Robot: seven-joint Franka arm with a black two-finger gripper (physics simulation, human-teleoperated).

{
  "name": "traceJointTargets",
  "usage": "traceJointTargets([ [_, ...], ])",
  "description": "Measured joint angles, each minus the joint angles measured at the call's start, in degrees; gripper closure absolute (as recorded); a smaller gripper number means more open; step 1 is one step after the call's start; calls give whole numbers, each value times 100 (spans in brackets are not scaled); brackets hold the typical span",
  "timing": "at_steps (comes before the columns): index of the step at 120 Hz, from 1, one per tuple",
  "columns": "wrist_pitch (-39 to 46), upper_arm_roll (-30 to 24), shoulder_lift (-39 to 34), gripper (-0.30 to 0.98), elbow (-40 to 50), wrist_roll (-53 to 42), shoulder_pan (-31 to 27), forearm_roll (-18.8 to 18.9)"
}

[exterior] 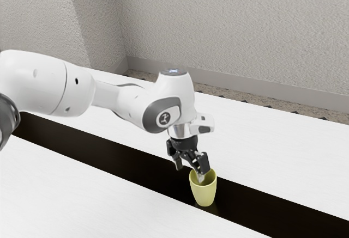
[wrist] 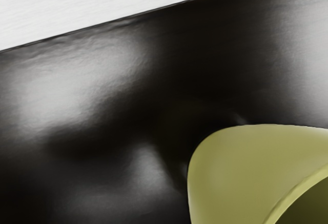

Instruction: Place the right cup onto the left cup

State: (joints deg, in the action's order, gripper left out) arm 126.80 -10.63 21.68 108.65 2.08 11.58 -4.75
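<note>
My gripper (exterior: pixel 189 170) is open above a yellow-green cup (exterior: pixel 204 196) in the exterior view, its two fingers spread apart. One fingertip (exterior: pixel 200 177) reaches down inside the cup's mouth; the other hangs outside, toward the exterior view's left, with a gap to the wall. The cup stands upright on the dark strip. In the wrist view the cup (wrist: pixel 241 167) is large and close, with part of its rim and dark inside at the corner. This is the only cup in sight.
A glossy dark strip (exterior: pixel 131 164) runs lengthwise through the white table (exterior: pixel 262 140). The strip's straight edge against the white surface (wrist: pixel 77 3) crosses the wrist view. A textured wall (exterior: pixel 234 31) stands behind the table.
</note>
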Motion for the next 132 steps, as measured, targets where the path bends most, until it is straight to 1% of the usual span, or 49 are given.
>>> traceJointTargets([
  [16,98,0,100,1,0,44,1,6],
  [36,155,0,44,24,2,86,75,34],
  [46,169,-27,41,42,1,102,105,42],
  [53,175,-38,43,53,5,115,123,45],
  [69,183,-83,50,67,8,142,164,54],
  [84,188,-107,43,73,1,161,176,196],
  [104,185,-120,-51,76,8,183,183,282],
  [118,148,-122,-316,77,61,205,181,308],
  [132,11,-82,-796,78,148,218,143,325],
])
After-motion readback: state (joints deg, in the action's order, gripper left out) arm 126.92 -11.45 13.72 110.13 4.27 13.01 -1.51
